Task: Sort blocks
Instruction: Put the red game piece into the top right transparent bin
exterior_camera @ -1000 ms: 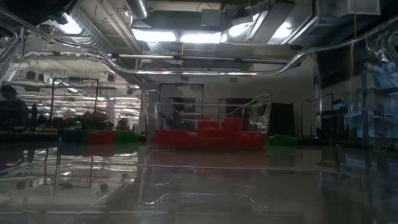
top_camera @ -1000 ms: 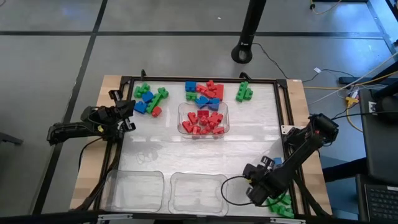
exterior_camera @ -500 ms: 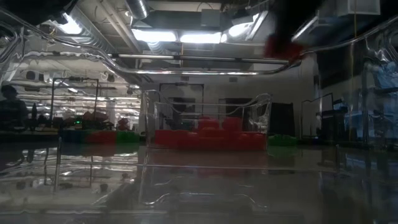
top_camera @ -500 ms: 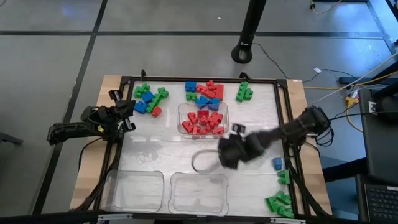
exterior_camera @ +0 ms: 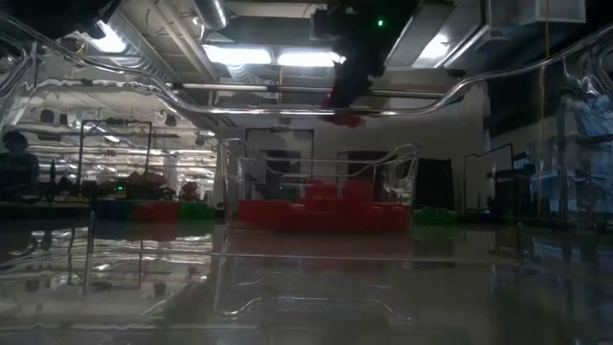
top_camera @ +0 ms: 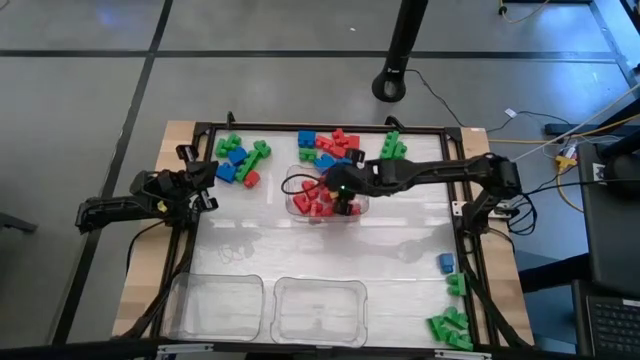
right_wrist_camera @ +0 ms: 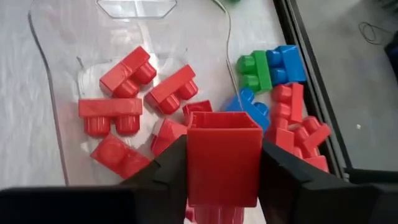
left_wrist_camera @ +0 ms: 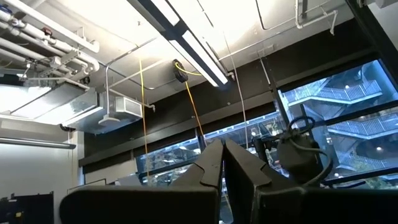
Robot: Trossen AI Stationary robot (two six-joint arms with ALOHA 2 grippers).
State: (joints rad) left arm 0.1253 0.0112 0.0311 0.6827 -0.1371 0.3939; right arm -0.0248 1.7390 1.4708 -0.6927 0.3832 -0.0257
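Hovering over tray [top_camera: 296,205] of red blocks [right_wrist_camera: 118,115]: right end effector [right_wrist_camera: 222,163] clamping red block [right_wrist_camera: 222,155]; left end effector [left_wrist_camera: 224,171] clenched, empty.

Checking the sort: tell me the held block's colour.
Red block, clearest in the right wrist view.

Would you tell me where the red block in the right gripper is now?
In the high view, the right gripper holds the red block above the tray of red blocks, near the table's far middle.
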